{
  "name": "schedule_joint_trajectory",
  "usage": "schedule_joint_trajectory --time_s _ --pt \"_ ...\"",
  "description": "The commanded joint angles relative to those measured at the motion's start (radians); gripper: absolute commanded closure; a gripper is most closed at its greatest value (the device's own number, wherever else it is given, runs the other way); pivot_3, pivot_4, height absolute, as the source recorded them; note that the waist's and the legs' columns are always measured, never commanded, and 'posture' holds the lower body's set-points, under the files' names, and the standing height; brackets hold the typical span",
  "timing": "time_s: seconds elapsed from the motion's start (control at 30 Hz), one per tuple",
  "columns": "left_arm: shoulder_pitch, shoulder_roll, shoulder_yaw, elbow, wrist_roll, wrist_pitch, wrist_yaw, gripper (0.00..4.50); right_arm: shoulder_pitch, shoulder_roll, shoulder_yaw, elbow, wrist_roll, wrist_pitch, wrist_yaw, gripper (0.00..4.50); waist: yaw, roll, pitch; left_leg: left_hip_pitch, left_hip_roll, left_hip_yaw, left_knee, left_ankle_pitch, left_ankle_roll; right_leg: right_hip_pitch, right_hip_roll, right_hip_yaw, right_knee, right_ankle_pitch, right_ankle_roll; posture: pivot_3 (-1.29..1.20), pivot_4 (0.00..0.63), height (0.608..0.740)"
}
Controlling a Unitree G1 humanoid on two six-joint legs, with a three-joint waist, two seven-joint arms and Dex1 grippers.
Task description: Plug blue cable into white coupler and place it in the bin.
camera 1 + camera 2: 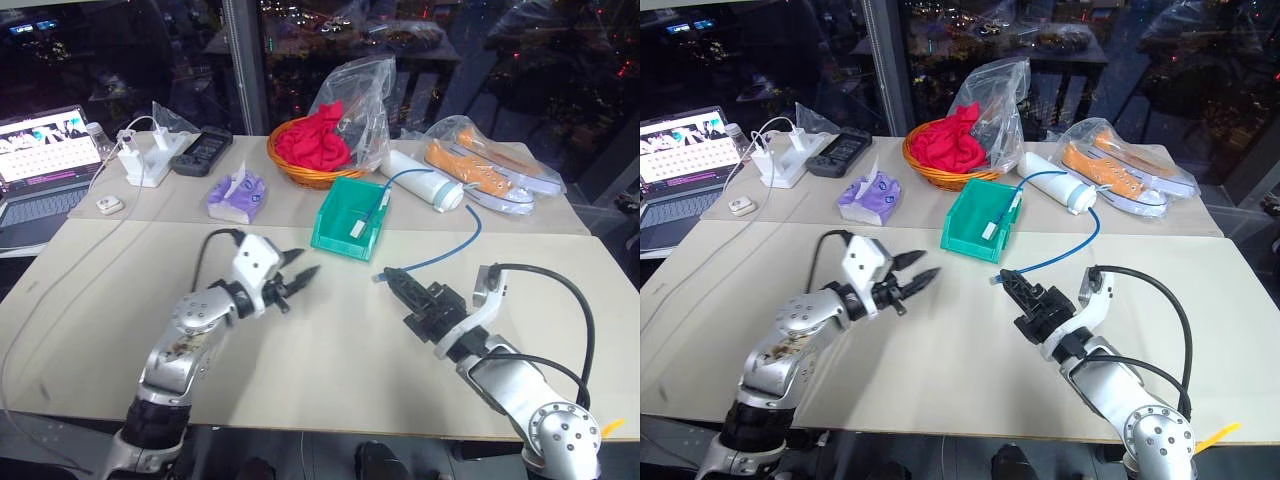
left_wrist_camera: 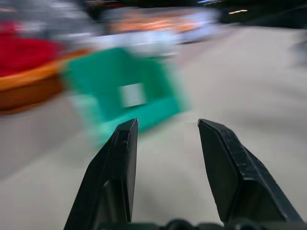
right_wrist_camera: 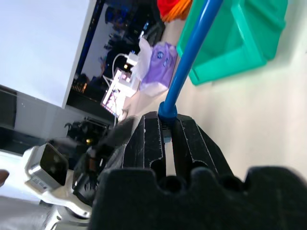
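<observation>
On the beige table (image 1: 330,340), no label or writing near me can be read: the white tag inside the bin (image 1: 350,222) looks blank, and the laptop (image 1: 45,165) screen is too small to make out. My right gripper (image 1: 392,277) is clamped on one plug end of the blue cable (image 1: 452,250), jaws pressed tight around it. From there the cable arcs back over the table and ends inside the bin, which stands just in front of the wicker basket (image 1: 315,160). My left gripper (image 1: 302,268) hangs over the table near the bin with its jaws partly spread, holding and touching nothing
</observation>
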Motion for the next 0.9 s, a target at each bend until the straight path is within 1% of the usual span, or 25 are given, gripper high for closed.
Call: schedule_joint_trajectory --time_s 0.03,0.17,0.27,0.33,0.37,0.43,0.47,0.5,0.53,0.63,0.9 --pt "0.088 -0.038 0.066 -0.227 0.041 0.082 0.161 2.35 -0.035 -0.004 -0.002 0.008 0.019 0.006 0.029 4.5 0.002 0.0 0.0 0.0 0.0 0.0 0.0 0.0 0.0 0.0 0.0 0.0 0.0 0.0 0.0 0.0 0.15 0.723" --pt "0.218 -0.125 0.097 -0.383 0.072 0.189 0.308 2.35 -0.072 -0.003 0.023 0.044 0.018 0.031 0.043 4.5 0.007 0.0 0.0 0.0 0.0 0.0 0.0 0.0 0.0 0.001 -0.001 0.0 -0.001 0.0 0.0 0.0 0.15 0.723" --pt "0.299 -0.162 0.108 -0.43 0.079 0.234 0.355 2.35 -0.099 0.001 0.037 0.073 0.018 0.047 0.052 4.5 0.001 0.0 0.0 0.0 0.0 0.0 0.0 0.0 0.0 0.001 0.0 0.0 -0.001 0.0 0.0 0.0 0.15 0.723" --pt "0.344 -0.186 0.142 -0.423 0.065 0.24 0.373 1.83 -0.111 0.004 0.049 0.091 0.02 0.061 0.057 4.5 0.002 0.0 0.0 0.0 0.0 0.0 0.0 0.0 0.0 0.001 0.0 0.0 -0.001 0.0 0.0 0.0 0.15 0.723" --pt "0.356 -0.197 0.159 -0.422 0.047 0.246 0.373 1.68 -0.114 0.005 0.054 0.096 0.02 0.067 0.059 4.5 0.001 0.0 0.0 0.0 0.0 0.0 0.0 0.0 0.0 0.001 0.0 0.0 -0.001 0.0 0.0 0.0 0.15 0.723" --pt "0.371 -0.218 0.187 -0.427 0.011 0.269 0.373 0.9 -0.12 0.002 0.063 0.105 0.018 0.083 0.065 4.5 0.002 0.0 0.0 0.0 0.0 0.0 0.0 0.0 0.0 0.001 0.0 0.0 -0.001 0.0 0.0 0.0 0.15 0.723" --pt "0.387 -0.219 0.194 -0.428 0.009 0.278 0.374 0.64 -0.124 0.0 0.065 0.11 0.019 0.092 0.07 4.5 0.002 0.0 0.0 0.0 0.0 0.0 0.0 0.0 0.0 0.001 0.0 0.0 -0.001 0.0 0.0 0.0 0.15 0.723" --pt "0.398 -0.216 0.201 -0.428 0.008 0.285 0.374 0.22 -0.128 0.001 0.067 0.113 0.018 0.097 0.071 4.5 0.001 0.0 0.0 0.0 0.0 0.0 0.0 0.0 0.0 0.001 0.0 0.0 -0.001 0.0 0.0 0.0 0.15 0.723" --pt "0.418 -0.208 0.2 -0.422 0.009 0.292 0.366 0.02 -0.133 -0.001 0.068 0.119 0.02 0.102 0.076 4.5 0.001 0.0 0.0 0.0 0.0 0.0 0.0 0.0 0.0 0.001 0.0 0.0 -0.002 0.0 0.0 0.0 0.15 0.723" --pt "0.444 -0.183 0.196 -0.374 0.009 0.272 0.337 0.02 -0.144 0.002 0.066 0.131 0.02 0.11 0.083 4.5 0.0 0.0 0.0 0.0 0.0 0.0 0.0 0.0 0.0 0.001 0.0 0.0 -0.002 0.0 0.0 0.0 0.15 0.723" --pt "0.391 -0.151 0.188 -0.167 0.001 0.177 0.292 0.02 -0.153 0.013 0.063 0.134 0.007 0.113 0.086 4.5 0.0 0.0 0.0 0.0 0.0 0.0 0.0 0.0 0.0 0.001 0.0 -0.001 -0.002 0.0 0.0 0.0 0.15 0.723"
